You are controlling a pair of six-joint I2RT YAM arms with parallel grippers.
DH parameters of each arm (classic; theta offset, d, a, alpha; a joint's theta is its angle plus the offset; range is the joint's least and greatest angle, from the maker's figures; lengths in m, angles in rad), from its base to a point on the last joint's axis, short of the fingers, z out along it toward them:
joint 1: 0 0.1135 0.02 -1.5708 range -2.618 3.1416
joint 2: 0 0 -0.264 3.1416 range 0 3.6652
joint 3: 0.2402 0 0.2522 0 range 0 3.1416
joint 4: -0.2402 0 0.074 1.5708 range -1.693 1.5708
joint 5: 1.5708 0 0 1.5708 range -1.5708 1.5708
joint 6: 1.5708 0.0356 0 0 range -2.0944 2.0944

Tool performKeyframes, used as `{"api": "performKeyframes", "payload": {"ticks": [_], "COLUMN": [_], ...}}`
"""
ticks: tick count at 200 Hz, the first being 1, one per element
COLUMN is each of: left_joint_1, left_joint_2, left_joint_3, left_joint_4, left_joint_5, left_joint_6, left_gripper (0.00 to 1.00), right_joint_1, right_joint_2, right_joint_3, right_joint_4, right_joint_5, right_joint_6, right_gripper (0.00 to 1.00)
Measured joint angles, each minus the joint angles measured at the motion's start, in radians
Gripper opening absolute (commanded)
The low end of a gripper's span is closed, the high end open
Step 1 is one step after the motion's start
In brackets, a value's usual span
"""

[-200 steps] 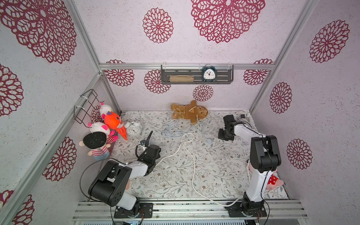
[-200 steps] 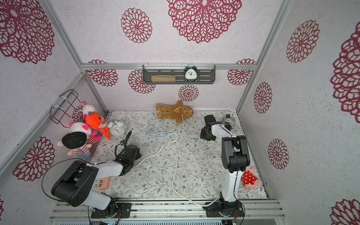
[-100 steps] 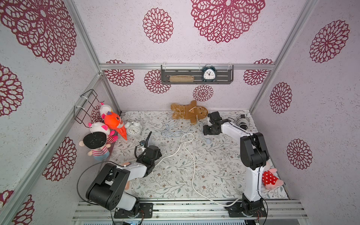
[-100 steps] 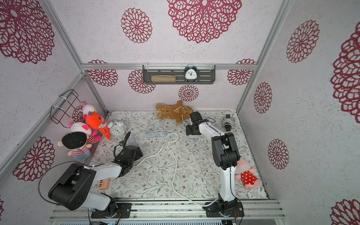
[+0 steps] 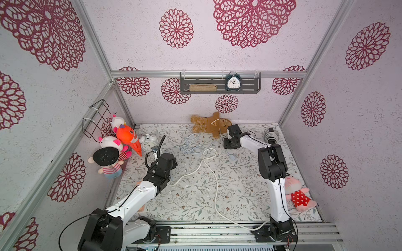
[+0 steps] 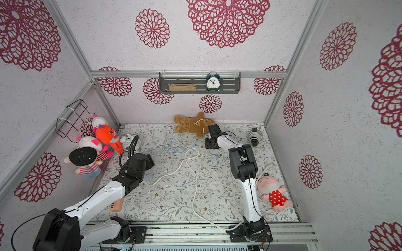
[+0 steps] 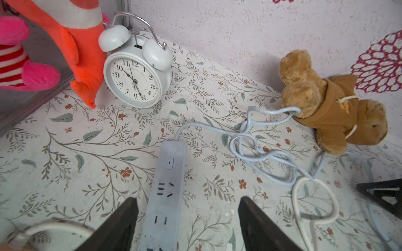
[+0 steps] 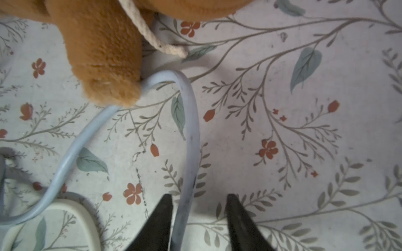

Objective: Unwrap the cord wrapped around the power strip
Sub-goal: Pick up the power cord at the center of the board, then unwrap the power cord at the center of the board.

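The pale blue power strip (image 7: 167, 184) lies flat between the spread, empty jaws of the left gripper (image 7: 187, 198), its long axis pointing away toward the white alarm clock (image 7: 134, 82). Its cord (image 8: 191, 134) leaves that far end, tangles loosely, then passes unclamped between the parted jaws of the right gripper (image 8: 199, 195) beside the teddy bear (image 8: 102, 54). The right arm is nearer the slack.

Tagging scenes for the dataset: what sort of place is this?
Probably a staged robot test booth dressed as a home room: patterned wall panels in an aluminium frame, plush bear and alarm clock as props, arms mounted on a front rail.
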Motion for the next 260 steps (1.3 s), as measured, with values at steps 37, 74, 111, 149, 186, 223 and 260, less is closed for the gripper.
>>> {"api": "performKeyframes", "payload": {"ticks": [37,74,111,149,186,223,260], "left_joint_1": [0.047,0.080,0.151,0.186,0.175,0.152,0.143], "left_joint_2": [0.229,0.430,0.537,0.663,0.692,0.692,0.716], "left_joint_3": [0.184,0.285,0.356,0.444,0.433,0.431,0.513], "left_joint_4": [-0.061,-0.071,-0.065,-0.053,-0.017,0.016,-0.030], "left_joint_5": [0.024,0.067,0.121,0.175,0.265,0.436,0.581], "left_joint_6": [0.055,0.126,0.206,0.268,0.332,0.456,0.526], "left_gripper": [0.71,0.68,0.86,0.88,0.88,0.84,0.82], "right_joint_1": [0.000,-0.009,-0.053,-0.127,-0.157,-0.154,-0.154], "right_joint_2": [0.000,-0.045,-0.193,-0.397,-0.473,-0.472,-0.472], "right_joint_3": [-0.003,-0.077,-0.240,-0.392,-0.428,-0.428,-0.428], "right_joint_4": [-0.008,-0.003,-0.028,-0.047,-0.052,-0.063,-0.072], "right_joint_5": [0.002,0.009,0.006,0.003,-0.013,-0.045,-0.051], "right_joint_6": [-0.005,-0.007,-0.008,-0.009,-0.011,-0.016,-0.020], "right_gripper": [0.04,0.00,0.00,0.00,0.00,0.00,0.00]}}
